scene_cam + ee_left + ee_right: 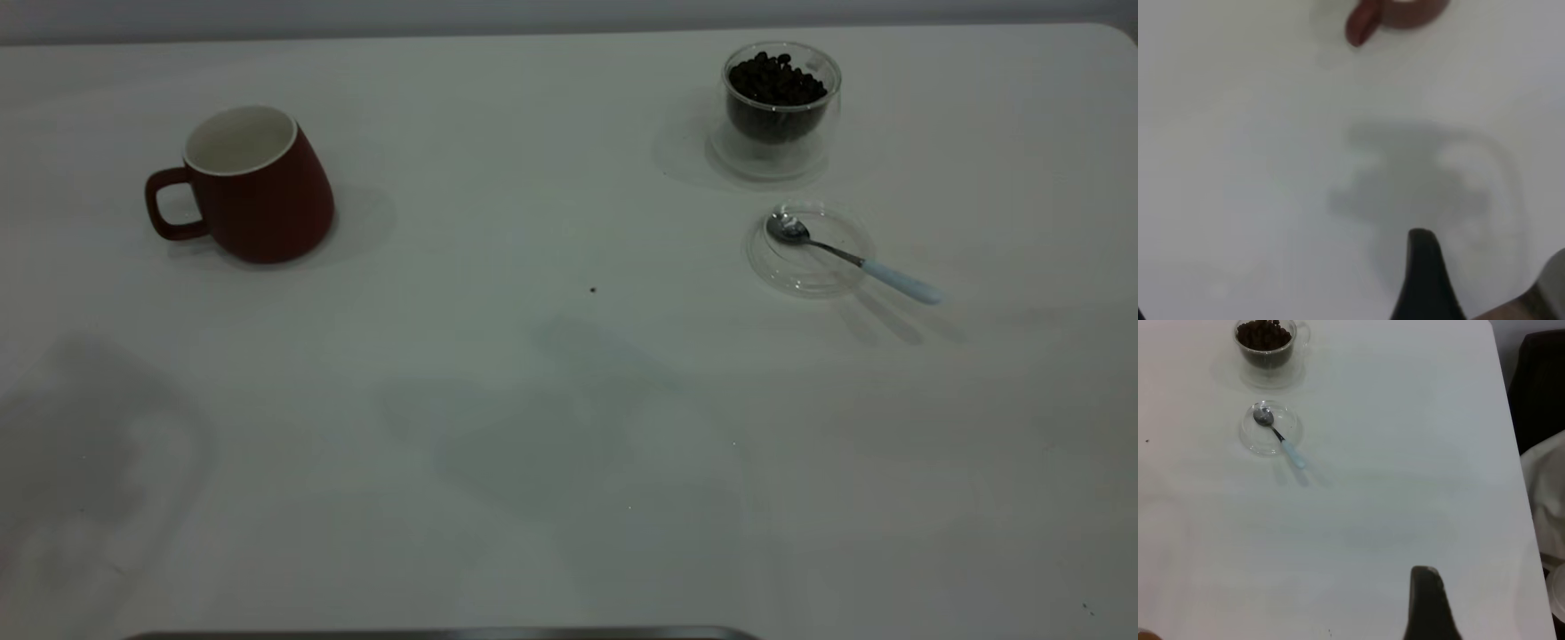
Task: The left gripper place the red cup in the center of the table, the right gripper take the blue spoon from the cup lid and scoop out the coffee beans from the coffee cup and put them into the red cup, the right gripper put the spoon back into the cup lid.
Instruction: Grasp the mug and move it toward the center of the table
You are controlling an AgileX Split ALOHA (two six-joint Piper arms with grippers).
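Nothing started yet: step one is pending. Mug (253,187) is sitting upright near the table's (533,444) far left corner, handle pointing to the left edge; the left gripper needs to reach it and carry it to centre. Glass cup (781,107) of beans (775,80) is standing toward the far right, the lid (811,249) just in front, with the spoon (845,256) resting on it, handle overhanging. Only one black finger (1426,280) per wrist view is showing, but both grippers are open.

The red cup (253,182) stands on the left of the white table (533,427). Far off on the right is the coffee cup (780,111), full of coffee beans (775,80). Just beside it, the blue spoon (853,258) rests on the cup lid (811,249).
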